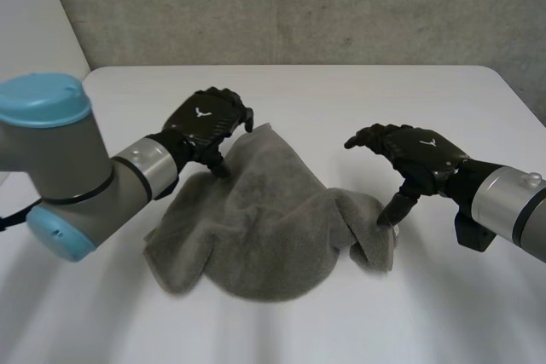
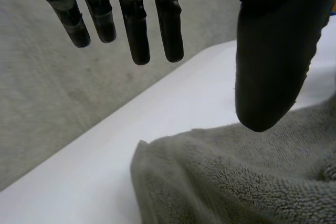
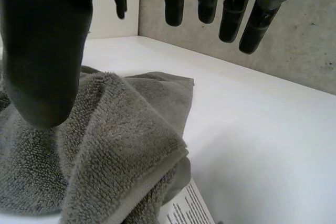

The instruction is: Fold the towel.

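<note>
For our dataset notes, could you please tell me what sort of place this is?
Probably a robot lab bench: a plain white table before a rough grey wall, with one crumpled grey terry towel on it.

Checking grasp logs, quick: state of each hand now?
Left hand: open, thumb at the towel's far corner, holding nothing.
Right hand: open, thumb at the towel's other end, holding nothing.

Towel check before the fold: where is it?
In the head view the towel lies bunched on the table between the hands: left hand at its far corner, right hand at its right end.
</note>
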Motion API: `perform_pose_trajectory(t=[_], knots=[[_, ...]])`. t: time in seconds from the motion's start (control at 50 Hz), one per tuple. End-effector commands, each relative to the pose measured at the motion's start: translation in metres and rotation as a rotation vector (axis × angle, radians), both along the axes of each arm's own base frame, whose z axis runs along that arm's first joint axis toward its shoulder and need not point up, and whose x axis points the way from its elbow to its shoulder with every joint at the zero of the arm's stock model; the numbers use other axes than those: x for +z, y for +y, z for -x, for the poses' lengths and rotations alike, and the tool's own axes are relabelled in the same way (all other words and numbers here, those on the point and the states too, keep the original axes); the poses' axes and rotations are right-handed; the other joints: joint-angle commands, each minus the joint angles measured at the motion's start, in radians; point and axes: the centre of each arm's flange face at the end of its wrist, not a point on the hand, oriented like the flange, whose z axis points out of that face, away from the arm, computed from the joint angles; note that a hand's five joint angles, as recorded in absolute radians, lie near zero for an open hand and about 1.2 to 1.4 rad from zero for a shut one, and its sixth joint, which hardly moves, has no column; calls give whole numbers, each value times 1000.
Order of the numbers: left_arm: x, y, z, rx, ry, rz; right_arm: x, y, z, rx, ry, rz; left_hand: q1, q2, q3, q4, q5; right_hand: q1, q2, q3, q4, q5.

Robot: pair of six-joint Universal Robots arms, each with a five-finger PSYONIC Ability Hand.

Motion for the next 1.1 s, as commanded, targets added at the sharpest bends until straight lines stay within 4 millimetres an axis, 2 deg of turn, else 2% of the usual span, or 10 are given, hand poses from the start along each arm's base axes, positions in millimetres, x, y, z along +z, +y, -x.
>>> perform_pose_trajectory(t=[0.02, 0.18, 0.54, 0.62, 0.64, 0.66, 0.68, 0.8, 1.02, 1.1], knots=[[-21, -13, 12, -89, -68, 37, -5, 4, -1, 8, 12, -5, -76, -75, -51, -59, -43, -28, -32, -43, -76, -12], [-44, -24, 16, -109, -152, 63, -15, 3, -2, 7, 27, -15, -112, -110, -51, -59, -78, -34, -38, -43, -76, -18], [-64, 0, 9, -159, -268, -26, -37, 5, -4, 47, 91, -37, -53, -51, -51, -59, -19, -34, -38, -43, -76, -18], [-70, 7, 6, -182, -324, -32, -38, 6, -4, 47, 91, -40, 230, 232, -51, -59, 264, -17, -20, -43, -76, -1], [-70, 8, 5, -185, -334, -33, -38, 6, -4, 47, 91, -39, 479, 481, -51, -59, 513, 41, 38, -43, -76, 57], [-70, 8, 5, -185, -334, -33, -38, 6, -4, 47, 91, -39, 481, 483, -51, -59, 515, 42, 39, -43, -76, 58], [-70, 9, 4, -184, -340, -41, -37, 6, -5, 54, 88, -37, 801, 803, -51, -59, 835, 213, 210, -43, -76, 230], [-59, 13, 4, -177, -326, -40, -37, 8, -6, 82, 96, -18, 848, 850, -51, -59, 882, 1134, 1130, -43, -76, 1150], [-21, 42, -14, -112, -204, -118, -28, 3, -8, 103, 94, 48, 848, 850, -51, -59, 882, 1136, 1133, -43, -76, 1152], [-17, 58, -26, -97, -195, -129, -26, 27, -22, 227, 94, 47, 848, 850, -51, -59, 882, 1136, 1133, -43, -76, 1152]])
